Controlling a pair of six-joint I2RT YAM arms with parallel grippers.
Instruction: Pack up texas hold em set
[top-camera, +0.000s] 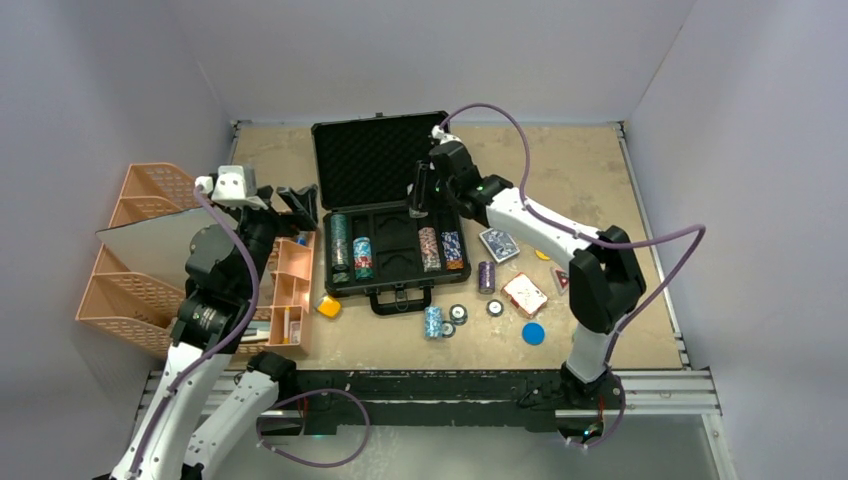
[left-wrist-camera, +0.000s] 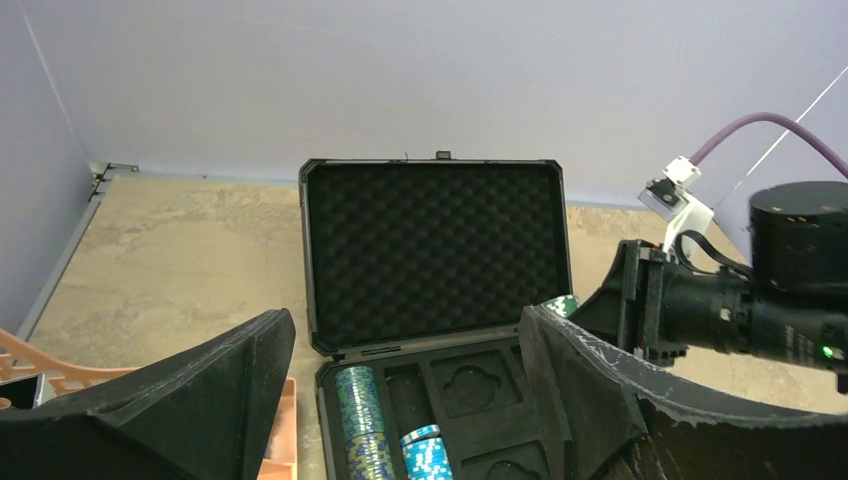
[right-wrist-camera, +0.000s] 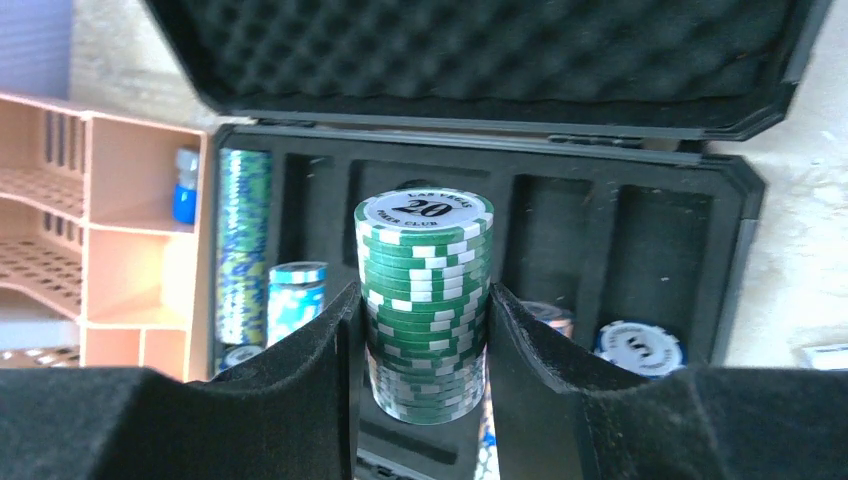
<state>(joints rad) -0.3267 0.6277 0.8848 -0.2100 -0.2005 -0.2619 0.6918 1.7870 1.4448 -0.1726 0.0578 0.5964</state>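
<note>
The black briefcase (top-camera: 345, 170) lies open mid-table, foam lid raised. Chip stacks lie in its slots: green-blue (top-camera: 340, 243), light blue (top-camera: 362, 258), red-white (top-camera: 429, 249) and blue-orange (top-camera: 452, 250). My right gripper (top-camera: 420, 196) hovers over the case's middle, shut on a green chip stack (right-wrist-camera: 425, 300) marked 20. My left gripper (top-camera: 298, 203) is open and empty, left of the case; the case also shows in the left wrist view (left-wrist-camera: 435, 255). Loose on the table: a purple stack (top-camera: 486, 276), a light blue stack (top-camera: 433, 321), a blue deck (top-camera: 499, 244), a red deck (top-camera: 525, 294) and small buttons (top-camera: 458, 314).
A peach organizer (top-camera: 288, 290) stands left of the case, with peach baskets (top-camera: 135, 255) further left. A small yellow block (top-camera: 329, 306) lies by the case's front left corner. A blue disc (top-camera: 533, 333) lies near the table's front edge.
</note>
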